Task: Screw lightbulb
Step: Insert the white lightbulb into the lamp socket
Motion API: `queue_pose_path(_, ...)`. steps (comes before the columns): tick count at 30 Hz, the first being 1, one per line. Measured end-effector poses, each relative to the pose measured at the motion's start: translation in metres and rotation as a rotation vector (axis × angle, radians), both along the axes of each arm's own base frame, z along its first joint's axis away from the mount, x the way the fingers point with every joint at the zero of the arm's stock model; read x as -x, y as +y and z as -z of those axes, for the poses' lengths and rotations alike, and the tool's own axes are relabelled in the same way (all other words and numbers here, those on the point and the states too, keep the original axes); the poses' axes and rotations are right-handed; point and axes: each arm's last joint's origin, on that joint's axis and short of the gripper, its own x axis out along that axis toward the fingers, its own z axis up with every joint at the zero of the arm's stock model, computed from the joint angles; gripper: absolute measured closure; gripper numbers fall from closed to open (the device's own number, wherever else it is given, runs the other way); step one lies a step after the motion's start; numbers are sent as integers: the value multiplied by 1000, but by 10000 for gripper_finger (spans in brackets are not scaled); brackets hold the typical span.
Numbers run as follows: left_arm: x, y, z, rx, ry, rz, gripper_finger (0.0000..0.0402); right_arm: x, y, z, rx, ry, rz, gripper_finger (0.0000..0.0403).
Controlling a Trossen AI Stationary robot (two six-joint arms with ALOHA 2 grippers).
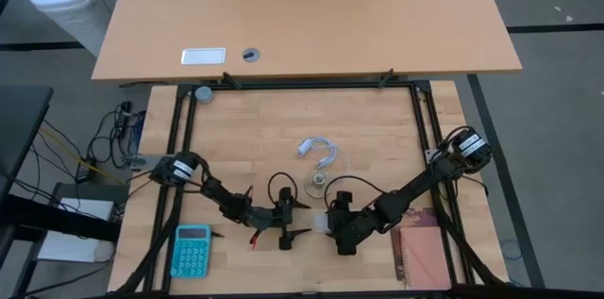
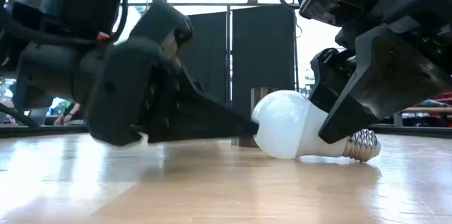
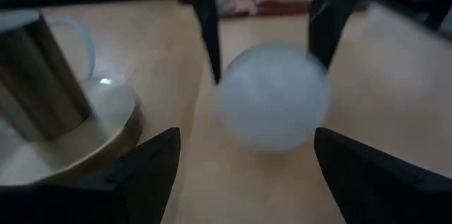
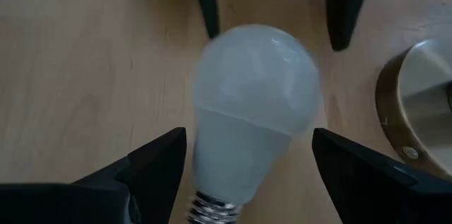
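Bulb (image 2: 289,132) lies on its side on the wood counter (image 1: 377,139), near the front edge, w/ globe toward the left arm and ribbed metal screw base (image 2: 361,146) toward the right arm.

Left pincer (image 1: 294,219) sits low at the counter, fingers spread apart, facing the globe. In the left wrist view the bulb (image 3: 274,97) shows as a blurred white ball ahead of the two dark fingers (image 3: 152,164), not gripped. In the low view one left finger tip reaches right up to the globe; touching or just short, can't tell.

Right pincer (image 1: 327,223) comes from the opposite side, fingers also apart, straddling the bulb's neck. Right wrist view: bulb (image 4: 254,104) lies between the fingers (image 4: 155,160) w/ bare counter showing on both sides, so no clamp. Low view puts a right finger (image 2: 367,90) across the neck in front, contact can't be told.

Socket (image 1: 320,181), a round metal disc w/ upright barrel, stands just behind the bulb toward counter centre; seen too in left wrist view (image 3: 63,121) and at the edge of right wrist view (image 4: 417,104). White cable (image 1: 319,151) coils behind it.

Teal calculator (image 1: 192,250) sits at the front left corner, reddish book (image 1: 422,257) at front right.
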Motion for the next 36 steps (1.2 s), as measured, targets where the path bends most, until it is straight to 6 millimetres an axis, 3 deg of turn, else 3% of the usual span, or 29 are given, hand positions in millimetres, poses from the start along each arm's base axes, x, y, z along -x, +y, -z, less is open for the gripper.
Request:
queue_pose_path(15,-15,-8,-3,2,61,92,71,-5,-1,-9,10,25,21,96)
queue_pose_path(29,-14,-8,-2,21,72,85,71,15,11,-6,53,104,105,96)
queue_pose_path(36,-24,-9,-5,-14,112,62,71,26,7,10,35,94,117,96)
